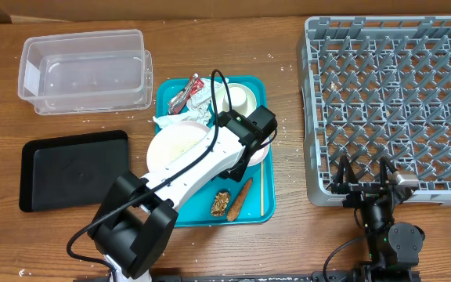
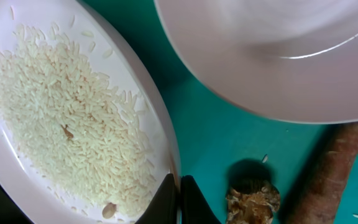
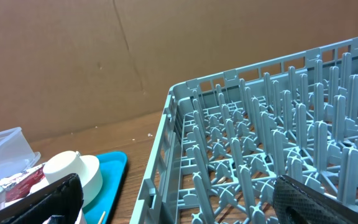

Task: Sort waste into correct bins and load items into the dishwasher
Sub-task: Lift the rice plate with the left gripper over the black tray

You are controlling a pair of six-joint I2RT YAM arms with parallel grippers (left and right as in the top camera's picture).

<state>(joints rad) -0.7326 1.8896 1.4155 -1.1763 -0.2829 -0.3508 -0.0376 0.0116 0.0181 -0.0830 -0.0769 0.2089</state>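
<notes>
Left claw [image 2: 179, 200] sits nearest the lens, fingertips pinched together on the rim of 1 white plate [image 2: 55, 112] scattered with rice. Plate is held up above 1 teal tray [image 2: 229, 143], mid-table, beside 1 white bowl [image 2: 278, 56], 1 cup [image 1: 239, 98], 1 carrot [image 2: 337, 165], 1 brown food lump [image 2: 252, 200] and 1 foil wrapper [image 1: 186, 94]. On the table [image 1: 225, 31] left of the tray: 1 clear bin [image 1: 84, 70], 1 black tray [image 1: 73, 168]. Right claw [image 1: 363, 178] spread wide, holding nothing, at the near edge of 1 grey rack [image 1: 390, 94].

We saw the white plate [image 2: 151, 109], flat and full of rice [image 2: 48, 106], its rim pinched in the left gripper [image 2: 179, 200].
</notes>
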